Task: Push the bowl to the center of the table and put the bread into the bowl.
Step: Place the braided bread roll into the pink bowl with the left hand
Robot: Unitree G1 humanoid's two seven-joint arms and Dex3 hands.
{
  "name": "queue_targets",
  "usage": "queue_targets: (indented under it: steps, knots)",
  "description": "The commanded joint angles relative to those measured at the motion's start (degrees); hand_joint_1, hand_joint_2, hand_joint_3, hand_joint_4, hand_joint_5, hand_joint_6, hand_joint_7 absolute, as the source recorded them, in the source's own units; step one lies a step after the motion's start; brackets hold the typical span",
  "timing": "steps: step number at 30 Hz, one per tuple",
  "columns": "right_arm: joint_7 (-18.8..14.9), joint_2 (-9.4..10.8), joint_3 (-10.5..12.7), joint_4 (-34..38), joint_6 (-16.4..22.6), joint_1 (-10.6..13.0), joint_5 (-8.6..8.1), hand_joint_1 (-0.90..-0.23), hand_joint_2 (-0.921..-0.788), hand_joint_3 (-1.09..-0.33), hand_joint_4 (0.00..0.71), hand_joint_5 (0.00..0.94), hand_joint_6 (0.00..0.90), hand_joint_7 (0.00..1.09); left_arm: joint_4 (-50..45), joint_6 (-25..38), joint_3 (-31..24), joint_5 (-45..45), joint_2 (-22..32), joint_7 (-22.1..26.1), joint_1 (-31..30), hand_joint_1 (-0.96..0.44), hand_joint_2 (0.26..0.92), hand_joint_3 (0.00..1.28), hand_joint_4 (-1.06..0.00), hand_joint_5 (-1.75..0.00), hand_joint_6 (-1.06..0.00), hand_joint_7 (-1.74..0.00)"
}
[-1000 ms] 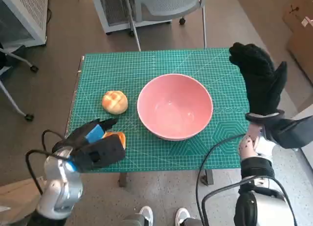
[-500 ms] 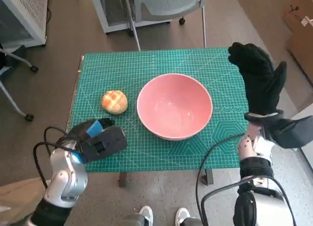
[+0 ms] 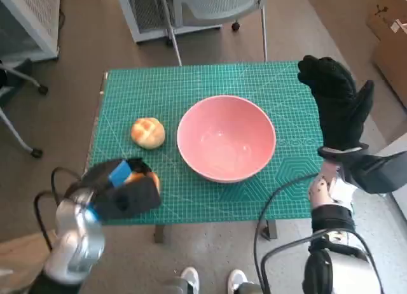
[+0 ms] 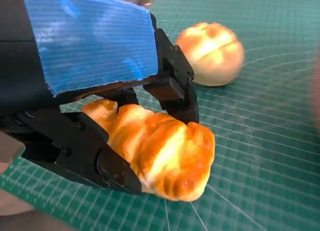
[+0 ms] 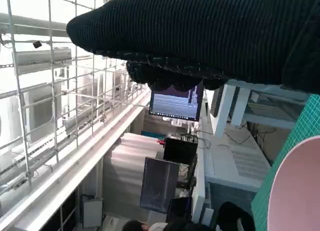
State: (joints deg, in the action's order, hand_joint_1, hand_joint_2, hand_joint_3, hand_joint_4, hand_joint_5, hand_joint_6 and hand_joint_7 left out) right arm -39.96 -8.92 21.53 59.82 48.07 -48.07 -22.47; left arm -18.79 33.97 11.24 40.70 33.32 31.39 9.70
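On the green mat (image 3: 191,90), left hand (image 3: 124,189) grips bread (image 4: 160,153).

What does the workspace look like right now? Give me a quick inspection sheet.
Surface: green cutting mat covering the small table.
Job's things: pink bowl near the mat's middle, nothing in it; round bun beside it on the mat; long bread in the left hand.
Clutter: nothing seen.
Hands: left hand grips the long bread at the mat's near edge; right hand raised, holding nothing.
Cables: black cables along both forearms.
Surroundings: chair, feet below the table.
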Motion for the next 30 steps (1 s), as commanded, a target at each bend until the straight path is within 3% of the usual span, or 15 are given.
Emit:
queue_targets:
  steps: [1, 9, 16, 24, 30]
  knots:
    - [0.2, 0.2, 0.1, 0.3, -0.9, 1.5, -0.36, -0.607, -0.921, -0.639, 0.180, 0.004, 0.248, 0.00, -6.7, -3.7, -4.3, -3.3, 0.8, -0.9, -1.5, 0.00, 0.916, 0.02, -0.71, -1.19, -0.74, -0.98]
    - [0.4, 0.3, 0.2, 0.6, -1.3, 1.3, -0.29, -0.607, -0.921, -0.637, 0.179, 0.002, 0.248, 0.00, -11.2, -11.0, -7.8, -7.7, 0.6, -2.5, 0.1, 0.00, 0.874, 0.00, -0.86, -1.00, -0.82, -0.92]
    - [0.1, 0.2, 0.2, 0.8, -1.5, 1.3, -0.30, -0.607, -0.921, -0.632, 0.180, 0.002, 0.253, 0.00, -7.2, -18.2, -5.2, -8.1, -0.9, -5.5, 8.0, 0.01, 0.839, 0.00, -0.97, -0.83, -0.87, -0.92]
    - [-0.5, 0.0, 0.4, 0.8, -1.3, 1.7, -0.59, -0.609, -0.921, -0.628, 0.185, 0.003, 0.258, 0.01, 3.3, -28.1, 0.9, -5.5, -4.6, -12.1, 18.0, 0.00, 0.835, 0.00, -0.99, -0.77, -0.87, -0.96]
    - [-0.4, 0.1, 0.6, -0.2, -0.7, 2.6, -0.53, -0.610, -0.921, -0.622, 0.196, 0.007, 0.268, 0.01, 21.2, -40.2, 5.7, -3.9, -8.3, -20.9, 27.1, 0.00, 0.852, 0.01, -0.94, -0.80, -0.82, -1.03]
